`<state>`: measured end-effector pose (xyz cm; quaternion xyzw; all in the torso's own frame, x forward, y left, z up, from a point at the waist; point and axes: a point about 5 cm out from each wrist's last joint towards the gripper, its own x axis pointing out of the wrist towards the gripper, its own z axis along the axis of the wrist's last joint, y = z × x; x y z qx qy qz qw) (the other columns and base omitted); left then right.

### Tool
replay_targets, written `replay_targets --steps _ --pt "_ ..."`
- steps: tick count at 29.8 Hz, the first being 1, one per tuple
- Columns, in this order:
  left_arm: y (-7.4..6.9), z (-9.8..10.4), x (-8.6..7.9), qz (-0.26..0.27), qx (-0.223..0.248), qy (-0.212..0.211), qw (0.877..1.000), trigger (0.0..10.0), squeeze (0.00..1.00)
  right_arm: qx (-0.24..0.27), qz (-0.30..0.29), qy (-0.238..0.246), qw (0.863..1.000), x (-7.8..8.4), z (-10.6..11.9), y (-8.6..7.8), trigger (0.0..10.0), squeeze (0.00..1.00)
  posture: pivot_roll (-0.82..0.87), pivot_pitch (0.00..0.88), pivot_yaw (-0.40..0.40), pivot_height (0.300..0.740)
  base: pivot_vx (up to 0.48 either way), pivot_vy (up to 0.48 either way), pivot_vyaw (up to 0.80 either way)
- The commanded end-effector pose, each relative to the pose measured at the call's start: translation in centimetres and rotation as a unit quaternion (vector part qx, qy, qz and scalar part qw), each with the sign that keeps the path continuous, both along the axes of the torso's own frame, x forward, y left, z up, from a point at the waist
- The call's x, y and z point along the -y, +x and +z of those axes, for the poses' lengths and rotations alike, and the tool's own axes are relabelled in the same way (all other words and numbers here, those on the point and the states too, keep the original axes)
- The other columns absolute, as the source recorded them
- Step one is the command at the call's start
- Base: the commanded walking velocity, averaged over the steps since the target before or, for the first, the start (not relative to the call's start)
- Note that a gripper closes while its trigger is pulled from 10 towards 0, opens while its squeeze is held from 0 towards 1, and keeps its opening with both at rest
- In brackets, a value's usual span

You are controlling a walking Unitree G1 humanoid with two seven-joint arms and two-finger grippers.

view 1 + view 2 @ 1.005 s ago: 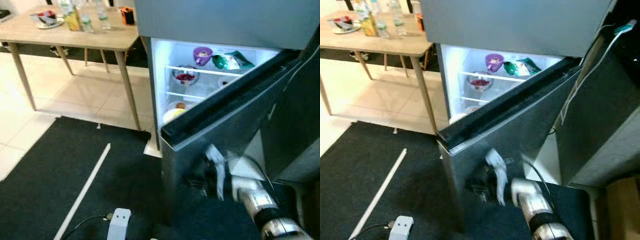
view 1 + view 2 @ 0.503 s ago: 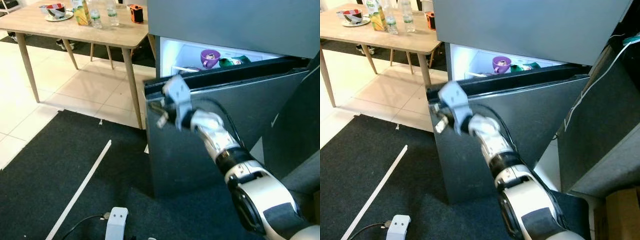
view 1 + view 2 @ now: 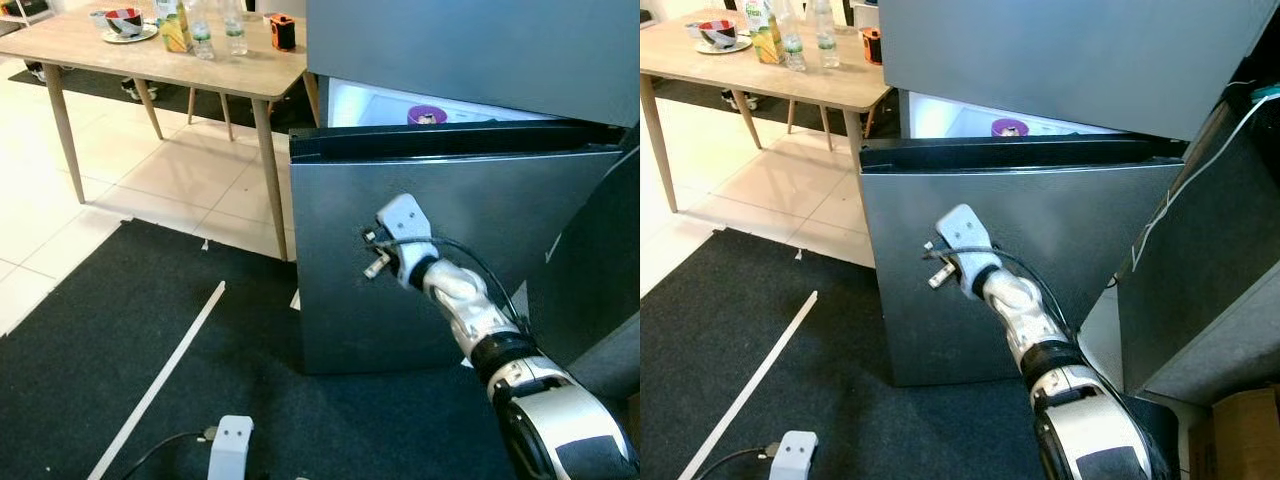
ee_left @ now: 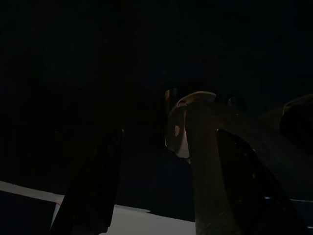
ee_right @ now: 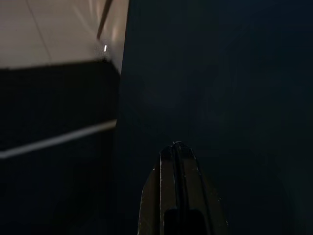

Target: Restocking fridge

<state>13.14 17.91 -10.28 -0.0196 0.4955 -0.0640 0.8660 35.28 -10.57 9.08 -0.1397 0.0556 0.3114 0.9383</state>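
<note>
Your right gripper point(image 3: 372, 252), fingers pressed together, pushes flat on the fridge door point(image 3: 330, 300), which has swung nearly shut since a moment ago; restocking looks finished; left fingers can't be judged

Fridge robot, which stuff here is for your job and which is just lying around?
For the job:
fridge door, nearly shut
right tool, fingers together, against the door
purple cup inside the fridge
bottles on the wooden table

Just lying about:
white strip on the black mat
</note>
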Motion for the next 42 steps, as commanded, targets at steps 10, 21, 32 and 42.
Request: replay_targets --steps 10,21,32,42 --pt "-0.4 -0.3 0.8 -0.015 -0.02 -0.003 1.0 10.0 0.0 -0.253 -0.082 -0.144 0.953 6.5 -12.6 -9.7 10.0 0.0 -0.03 0.038 -0.028 0.74 0.0 0.0 0.56" --pt "0.0 -0.1 0.2 -0.02 -0.022 0.005 1.0 10.0 0.0 -0.378 -0.21 -0.187 0.882 11.5 -17.0 -17.3 10.0 0.0 -0.03 0.023 -0.011 0.74 0.0 0.0 0.66" --pt "0.5 0.1 0.0 -0.031 -0.017 0.006 0.999 10.0 0.0 -0.399 -0.247 -0.178 0.865 12.1 -17.6 -18.8 10.0 0.0 -0.04 0.013 -0.001 0.74 0.189 0.0 0.0" --pt "0.7 0.1 0.1 -0.037 -0.016 0.006 0.999 10.0 0.0 -0.399 -0.254 -0.174 0.864 12.0 -17.6 -18.8 10.0 0.0 -0.04 0.016 -0.002 0.74 0.341 0.0 0.0"
